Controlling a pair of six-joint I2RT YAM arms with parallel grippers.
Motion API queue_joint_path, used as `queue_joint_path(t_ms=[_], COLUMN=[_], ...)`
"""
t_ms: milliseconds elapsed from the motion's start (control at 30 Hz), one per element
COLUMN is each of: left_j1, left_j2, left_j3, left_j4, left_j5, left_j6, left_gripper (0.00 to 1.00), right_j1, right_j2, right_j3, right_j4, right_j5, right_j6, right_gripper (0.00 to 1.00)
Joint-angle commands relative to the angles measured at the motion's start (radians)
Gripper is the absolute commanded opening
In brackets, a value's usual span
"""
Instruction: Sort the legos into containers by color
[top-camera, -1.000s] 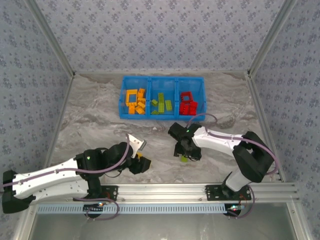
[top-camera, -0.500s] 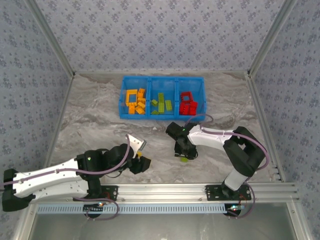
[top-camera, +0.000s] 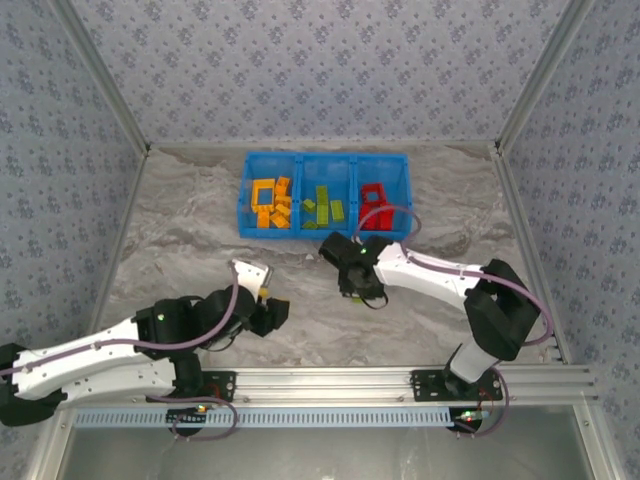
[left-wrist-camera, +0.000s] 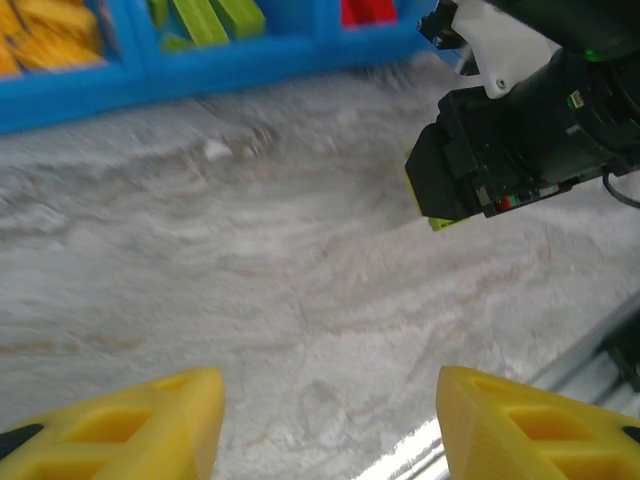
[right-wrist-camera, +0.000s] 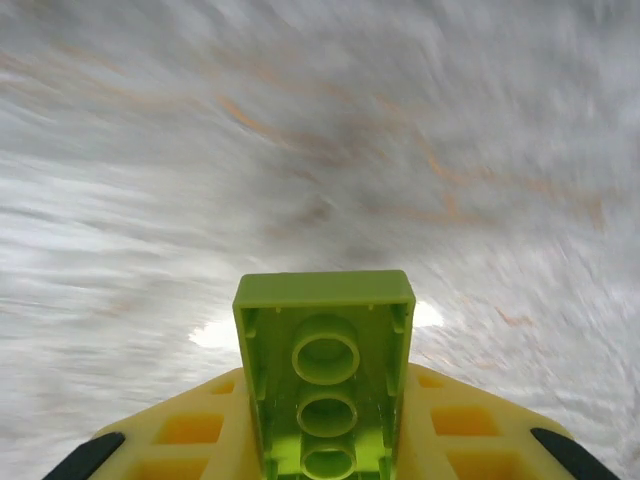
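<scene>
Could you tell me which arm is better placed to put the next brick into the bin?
Right. The right gripper holds a green brick between its fingers and is close in front of the bin. The left gripper is open, empty and farther back.

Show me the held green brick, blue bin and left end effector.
green brick (right-wrist-camera: 325, 375), right wrist view, underside.
blue bin (top-camera: 300, 233), top external view, near wall.
left end effector (left-wrist-camera: 330, 420), left wrist view, between fingertips.
</scene>
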Motion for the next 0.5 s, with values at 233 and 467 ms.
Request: queue_joint_path(t_ms=[233,467], left_j1=[0.044,0.054], left_j2=[0.156,0.244], left_j3=[0.276,0.319], left_j4=[-0.161,-0.123], left_j5=[-0.24,-0.211], left_j6=[-0.023,0.015], left_gripper=[0.62,0.62], right_j1=[-0.179,-0.265], right_j2=[0.338,0.59], right_j3=[0.524,0.806], right_j4=[0.07,0.015], right_j5=[-0.155,-0.266], right_j6=[-0.278,-0.332], right_gripper=[0.3,0.31])
